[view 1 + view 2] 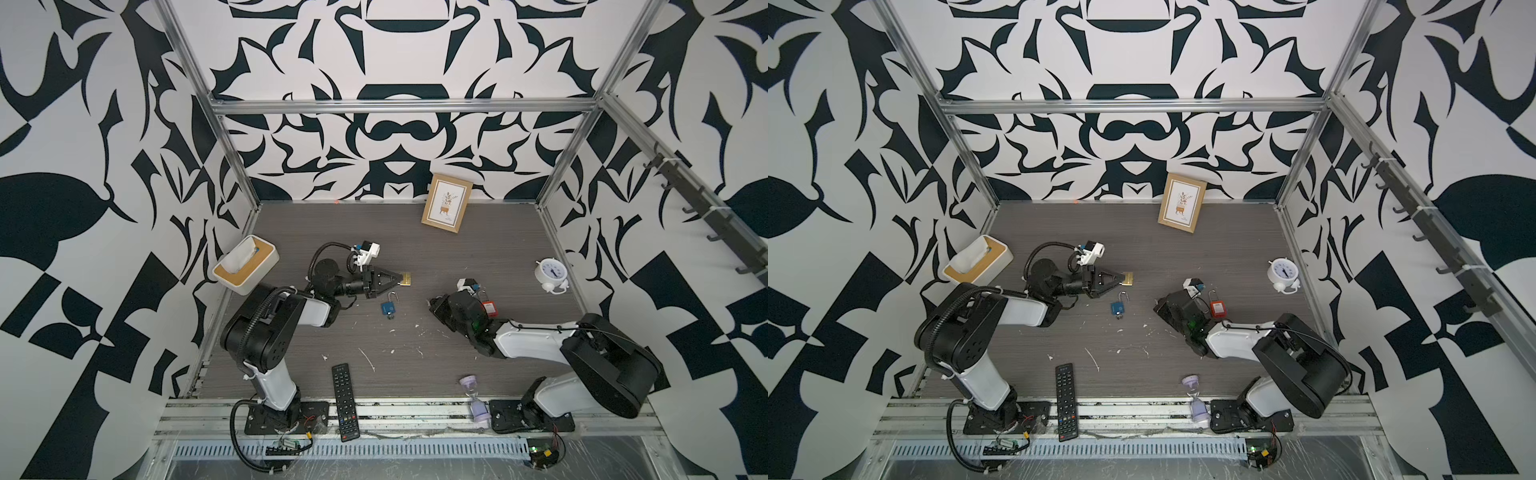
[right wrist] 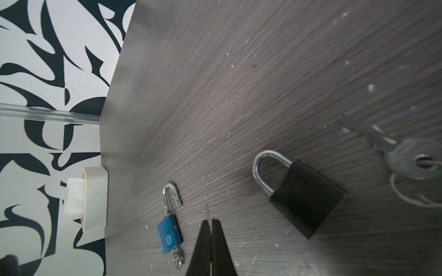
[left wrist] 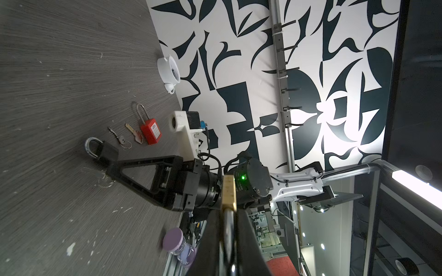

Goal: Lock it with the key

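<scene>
The left gripper [image 1: 400, 279] was pinched narrow on the small brass padlock [image 1: 407, 279], holding it clear of the dark wood-grain desk [image 1: 478, 249] near the desk's middle. The lock's square body stuck out past the fingertips, so the hold seemed to be at the shackle end. Whether the shackle was open could not be told.

The right gripper [image 2: 211, 222] was closed tight on a thin yellowish key [image 2: 207, 211]. The key showed edge-on as a sliver poking out between the tips. This gripper hung over the desk between the blue open-shackled padlock [image 2: 169, 236] and the black padlock [image 2: 303, 198], touching neither.

The brass lock looked dense for its size, rigid and smooth-sided. Pinched at one end, it would probably pivot or slide once the key pushed against it. A firmer hold would likely be across the flat faces of the body, with the keyway face left uncovered.

The key would be light, stiff and very thin, and best held flat by its head with the blade free. Only a little blade showed beyond the tips, so it might twist in the grip under turning load.
</scene>
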You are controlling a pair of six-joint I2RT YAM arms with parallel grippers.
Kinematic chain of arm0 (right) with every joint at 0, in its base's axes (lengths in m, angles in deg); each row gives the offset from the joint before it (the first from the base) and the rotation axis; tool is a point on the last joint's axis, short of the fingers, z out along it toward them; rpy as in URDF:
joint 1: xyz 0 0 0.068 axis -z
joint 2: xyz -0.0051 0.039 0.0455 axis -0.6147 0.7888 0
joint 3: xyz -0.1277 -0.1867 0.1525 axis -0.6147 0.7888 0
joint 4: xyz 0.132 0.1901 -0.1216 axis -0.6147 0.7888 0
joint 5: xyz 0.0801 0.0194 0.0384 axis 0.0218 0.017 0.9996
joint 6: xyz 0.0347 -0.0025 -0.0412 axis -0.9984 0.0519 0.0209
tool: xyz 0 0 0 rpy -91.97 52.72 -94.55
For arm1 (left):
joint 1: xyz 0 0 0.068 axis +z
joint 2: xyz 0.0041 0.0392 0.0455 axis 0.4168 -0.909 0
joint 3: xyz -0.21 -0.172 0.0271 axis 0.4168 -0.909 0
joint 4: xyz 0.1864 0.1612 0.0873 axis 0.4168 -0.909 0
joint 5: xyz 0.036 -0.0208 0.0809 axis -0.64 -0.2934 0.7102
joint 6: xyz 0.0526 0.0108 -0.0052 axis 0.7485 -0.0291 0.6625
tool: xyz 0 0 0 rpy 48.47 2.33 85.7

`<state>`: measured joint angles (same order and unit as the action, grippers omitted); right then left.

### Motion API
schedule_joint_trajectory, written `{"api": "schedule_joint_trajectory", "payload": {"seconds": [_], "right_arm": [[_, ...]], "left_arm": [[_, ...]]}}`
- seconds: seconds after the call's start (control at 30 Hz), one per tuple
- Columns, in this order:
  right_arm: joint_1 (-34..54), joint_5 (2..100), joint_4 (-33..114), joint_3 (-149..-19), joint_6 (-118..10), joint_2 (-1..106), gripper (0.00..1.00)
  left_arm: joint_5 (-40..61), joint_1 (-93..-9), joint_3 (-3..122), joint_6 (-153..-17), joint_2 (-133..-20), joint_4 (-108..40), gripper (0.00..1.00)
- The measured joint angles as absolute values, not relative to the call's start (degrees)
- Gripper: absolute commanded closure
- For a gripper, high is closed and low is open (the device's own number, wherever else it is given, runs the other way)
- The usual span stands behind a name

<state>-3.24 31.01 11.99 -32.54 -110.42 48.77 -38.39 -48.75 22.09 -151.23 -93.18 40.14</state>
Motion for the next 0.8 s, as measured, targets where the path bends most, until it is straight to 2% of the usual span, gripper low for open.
{"api": "schedule_joint_trajectory", "payload": {"seconds": [0.33, 0.8], "right_arm": [[-3.57, 25.8, 12.12, -33.52, -113.75, 51.79, 1.0], [-3.96, 24.14, 11.03, -38.9, -116.78, 59.85, 1.0]], "left_arm": [[-38.54, -48.71, 22.09, -150.94, -94.6, 40.21, 1.0], [-39.05, -48.69, 22.09, -150.79, -96.09, 40.21, 1.0]]}}
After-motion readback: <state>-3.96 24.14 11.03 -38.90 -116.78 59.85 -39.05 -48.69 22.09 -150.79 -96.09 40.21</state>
